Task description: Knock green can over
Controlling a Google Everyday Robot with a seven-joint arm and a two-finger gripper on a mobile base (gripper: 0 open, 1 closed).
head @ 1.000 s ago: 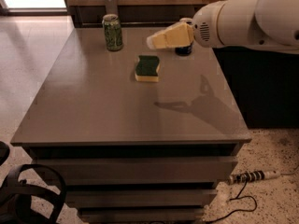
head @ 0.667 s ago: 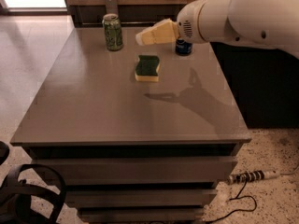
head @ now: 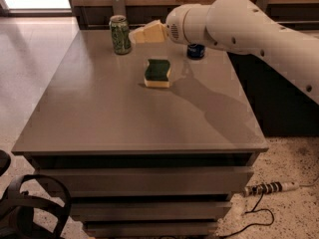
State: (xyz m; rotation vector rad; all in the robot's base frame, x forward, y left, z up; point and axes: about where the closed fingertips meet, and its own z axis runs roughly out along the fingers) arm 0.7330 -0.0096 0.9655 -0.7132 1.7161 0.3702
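**STANDING, NOT YET KNOCKED OVER**

Found green can [head: 120,34] upright near the far edge of the counter [head: 99,113], left of centre, silver rim uppermost. Located hand [head: 134,35] just right of the can, level with its upper half, tip pointing left toward it. Unable to tell whether touching or narrowly apart. Noted hand open. Traced white arm [head: 239,24] reaching in from the right above the far side of the counter. Recorded yellow sponge [head: 157,72] with green top lying flat toward mid-counter, nearer than the can and apart from it. Noted blue can [head: 196,51] upright near the far edge, partly hidden behind the arm. Logged power strip [head: 271,187] with cable on the speckled floor, lower right.
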